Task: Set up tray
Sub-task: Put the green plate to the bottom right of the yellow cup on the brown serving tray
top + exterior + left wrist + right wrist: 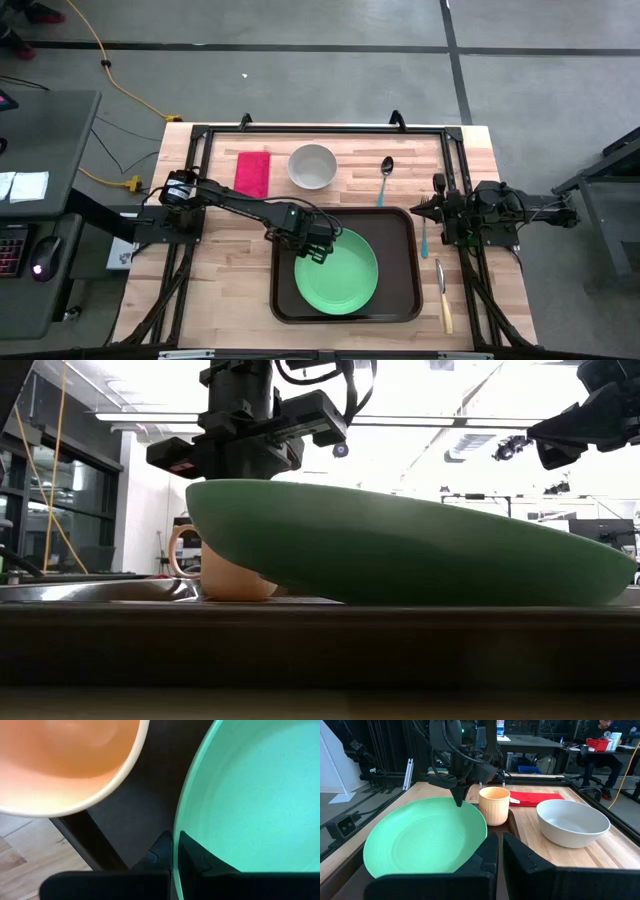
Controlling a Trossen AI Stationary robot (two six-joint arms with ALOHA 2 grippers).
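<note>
Green plate [337, 272] rim clenched in my left pincer [318, 249], one edge lifted above the brown tray [405, 232] beneath it; only the low view shows that tilt; a peach cup [494, 805] stands just beside, hidden overhead by my arm; my right pincer [432, 208] waits beyond the tray, fingers nearly together on nothing; one bowl [312, 166], one spoon [385, 178].

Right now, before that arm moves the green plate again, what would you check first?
1. Grip: left gripper pinches the rim of the green plate. Ok.
2. Place: plate lies inside the rim of the tray. Ok.
3. Level: plate is tilted, gripped side raised, in the low view. Not ok.
4. Cup: stands close by the raised edge; whether they touch, cannot tell.
5. Right gripper: waits at the table's right side, away from the plate. Ok.
</note>
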